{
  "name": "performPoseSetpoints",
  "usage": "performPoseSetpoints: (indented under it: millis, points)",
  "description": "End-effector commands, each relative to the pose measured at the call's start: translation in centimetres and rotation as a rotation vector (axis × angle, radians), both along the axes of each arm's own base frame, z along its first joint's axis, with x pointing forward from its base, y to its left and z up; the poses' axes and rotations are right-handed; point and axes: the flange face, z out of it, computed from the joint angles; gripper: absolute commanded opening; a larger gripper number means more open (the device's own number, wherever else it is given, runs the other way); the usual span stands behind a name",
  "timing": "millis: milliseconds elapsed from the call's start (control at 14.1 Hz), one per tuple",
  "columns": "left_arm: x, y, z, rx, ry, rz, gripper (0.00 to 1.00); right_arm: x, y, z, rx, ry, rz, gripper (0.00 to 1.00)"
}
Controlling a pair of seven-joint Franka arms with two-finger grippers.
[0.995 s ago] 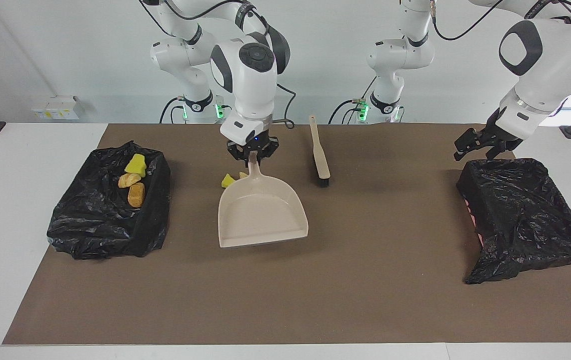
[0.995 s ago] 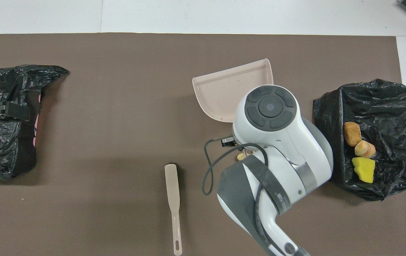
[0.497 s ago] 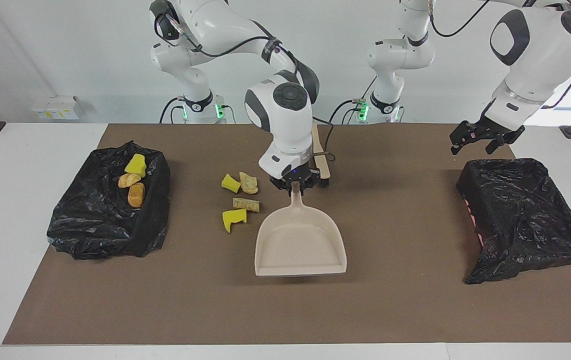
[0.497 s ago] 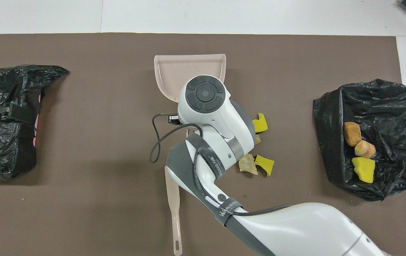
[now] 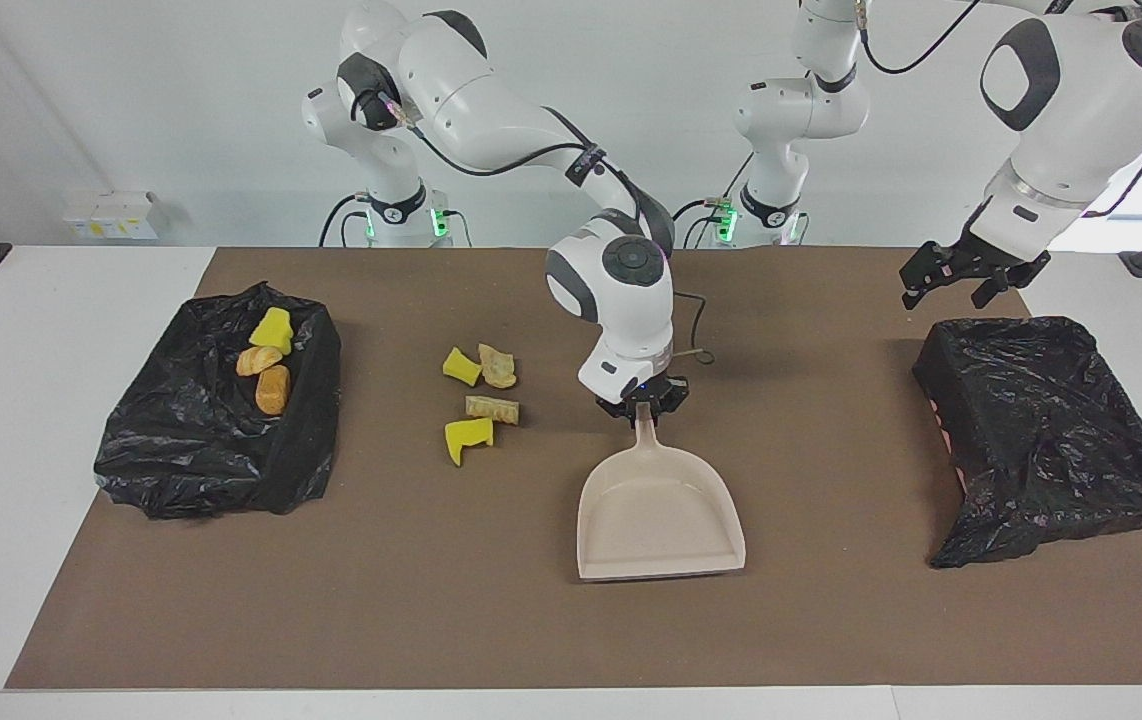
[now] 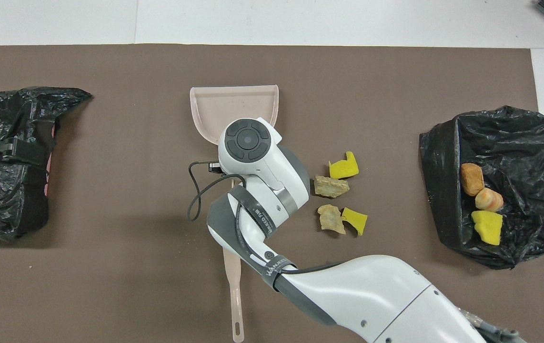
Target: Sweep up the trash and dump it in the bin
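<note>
My right gripper is shut on the handle of the beige dustpan, whose pan is low at the mat's middle with its mouth pointing away from the robots. In the overhead view the wrist hides the gripper, and only the dustpan shows. Several scraps of trash lie on the mat beside the pan, toward the right arm's end: yellow sponge chunks and tan lumps. The black-lined bin holds three scraps. My left gripper hangs open over the other black bag.
The beige brush lies on the mat near the robots, partly under the right arm and hidden in the facing view. The brown mat covers most of the white table. The black bag at the left arm's end lies slumped.
My right gripper carried the dustpan from beside the bin toward the table's middle and away from the robots, uncovering the scraps on the mat. The left gripper rose slightly over the bag.
</note>
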Motion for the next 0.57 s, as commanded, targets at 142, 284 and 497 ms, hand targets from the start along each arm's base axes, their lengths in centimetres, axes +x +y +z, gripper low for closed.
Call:
performPoseSetpoints:
  millis: [142, 284, 497]
  points:
    - [-0.6, -1.2, 0.1, 0.013, -0.001, -0.021, 1.00, -0.6, -0.8, 6.9, 0.013, -0.042, 0.006, 1.00]
    - [0.0, -2.2, -0.5, 0.011, -0.013, -0.038, 1.00, -2.6, -3.1, 10.9, -0.027, 0.008, -0.001, 1.00]
    - [0.6, -5.7, -2.9, 0.000, -0.051, -0.081, 1.00, -7.3, -7.3, 15.8, -0.069, 0.137, 0.044, 1.00]
